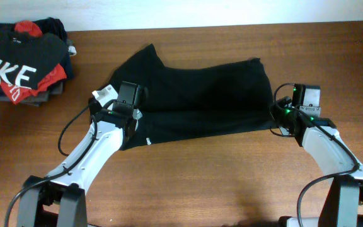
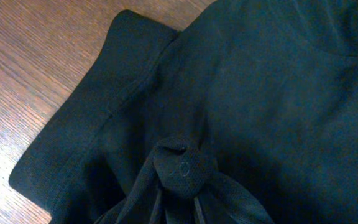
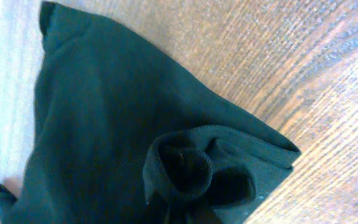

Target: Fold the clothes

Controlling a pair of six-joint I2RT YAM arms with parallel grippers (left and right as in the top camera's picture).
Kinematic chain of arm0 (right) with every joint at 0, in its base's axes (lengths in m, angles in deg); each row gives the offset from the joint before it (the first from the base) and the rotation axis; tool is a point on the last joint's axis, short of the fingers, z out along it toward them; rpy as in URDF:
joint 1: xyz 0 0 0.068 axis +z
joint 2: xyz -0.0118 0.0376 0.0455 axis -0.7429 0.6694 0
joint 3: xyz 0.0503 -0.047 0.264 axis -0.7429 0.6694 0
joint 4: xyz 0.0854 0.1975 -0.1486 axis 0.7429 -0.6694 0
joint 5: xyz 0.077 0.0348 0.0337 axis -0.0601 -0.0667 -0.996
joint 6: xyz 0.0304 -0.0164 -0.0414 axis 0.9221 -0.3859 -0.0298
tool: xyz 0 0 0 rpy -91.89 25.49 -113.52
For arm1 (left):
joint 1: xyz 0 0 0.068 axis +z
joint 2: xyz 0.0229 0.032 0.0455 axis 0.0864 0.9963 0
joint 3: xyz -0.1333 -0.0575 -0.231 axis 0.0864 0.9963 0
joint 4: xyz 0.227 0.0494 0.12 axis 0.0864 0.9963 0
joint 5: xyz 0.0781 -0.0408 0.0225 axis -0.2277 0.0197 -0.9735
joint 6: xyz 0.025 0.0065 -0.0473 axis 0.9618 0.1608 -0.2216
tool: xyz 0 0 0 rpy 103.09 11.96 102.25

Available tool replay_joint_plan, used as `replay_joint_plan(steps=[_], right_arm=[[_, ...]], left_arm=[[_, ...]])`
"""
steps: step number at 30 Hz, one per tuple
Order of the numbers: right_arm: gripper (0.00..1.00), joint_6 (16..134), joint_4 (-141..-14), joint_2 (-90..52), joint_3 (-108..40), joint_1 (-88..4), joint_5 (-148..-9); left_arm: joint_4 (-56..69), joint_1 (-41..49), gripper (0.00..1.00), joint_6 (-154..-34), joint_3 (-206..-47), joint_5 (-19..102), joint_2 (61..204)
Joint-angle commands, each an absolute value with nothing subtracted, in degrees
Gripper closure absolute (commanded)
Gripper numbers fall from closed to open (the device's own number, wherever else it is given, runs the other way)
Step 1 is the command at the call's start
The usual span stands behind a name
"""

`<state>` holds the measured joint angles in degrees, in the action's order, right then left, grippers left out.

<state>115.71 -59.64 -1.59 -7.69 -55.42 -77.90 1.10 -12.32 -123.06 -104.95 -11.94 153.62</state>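
The plain black T-shirt (image 1: 200, 94) lies spread across the middle of the wooden table, folded over on itself, with small white lettering near its lower left edge. My left gripper (image 1: 133, 120) is part open at the shirt's left edge; in the left wrist view the fabric (image 2: 241, 93) is bunched round the fingertips (image 2: 182, 171). My right gripper (image 1: 277, 118) is shut on the shirt's right edge; in the right wrist view the cloth (image 3: 104, 124) wraps over the fingertips (image 3: 188, 171), with the hem corner beside them.
A pile of folded garments (image 1: 24, 63) sits at the back left, topped by a black shirt with large white NIKE letters over red and grey pieces. The table's far edge meets a white wall (image 1: 200, 12).
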Motion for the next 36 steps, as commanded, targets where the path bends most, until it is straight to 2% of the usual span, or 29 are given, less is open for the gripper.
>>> replay_joint_plan(steps=[1,6,8,10,13,16,17,18,20,21,27,32,33,36], right_arm=[[0.90,116.06,-58.96,-1.18,-8.65,-55.09,-75.69],[0.89,116.09,-58.48,-0.57,-8.65,-55.09,-75.87],[0.84,116.09,-58.08,0.16,-8.65,-55.07,-76.15],[0.71,116.09,-57.71,0.86,-8.65,-55.05,-76.39],[0.48,116.06,-57.21,2.04,-8.67,-55.05,-76.55],[0.29,116.04,-56.40,2.91,-8.67,-55.05,-77.66],[0.21,116.04,-56.40,2.91,-8.67,-55.05,-77.68],[0.19,116.04,-56.42,2.91,-8.67,-55.05,-77.68],[0.17,116.04,-56.42,2.91,-8.67,-55.05,-77.68],[0.17,116.02,-56.42,2.91,-8.67,-55.05,-77.68],[0.16,115.36,-56.38,2.89,-8.69,-55.11,-77.66],[0.17,113.42,-56.47,1.27,-8.74,-55.11,-77.73],[0.21,112.50,-56.53,0.27,-8.74,-55.11,-78.14],[0.42,112.37,-57.32,-1.33,-8.74,-55.11,-81.05]], left_arm=[[0.84,-12.12,0.85,-122.34,-105.89,-14.28,154.50],[-0.17,-12.12,0.85,-122.32,-105.89,-14.28,156.53],[-0.41,-12.12,0.84,-122.34,-105.89,-14.28,157.27],[-0.45,-12.12,0.79,-122.34,-105.89,-14.30,157.58],[-0.69,-12.12,0.78,-122.32,-105.89,-14.43,157.60],[-1.22,-12.12,0.69,-122.32,-105.89,-14.85,157.60],[-1.35,-12.12,0.54,-122.34,-105.89,-15.41,157.60],[-1.43,-12.12,0.41,-122.32,-105.89,-15.89,157.60],[-1.57,-12.08,0.08,-122.32,-105.89,-17.21,157.60],[-1.70,-12.01,0.01,-122.27,-105.92,-18.21,157.60],[-1.06,-11.60,0.01,-113.01,-108.28,-19.15,156.88],[6.70,-11.60,0.01,-110.80,-113.43,-15.39,154.13],[9.14,-11.60,0.03,-110.80,-114.72,-12.18,153.01],[12.47,-11.62,0.45,-110.78,-115.53,-4.53,151.42]])
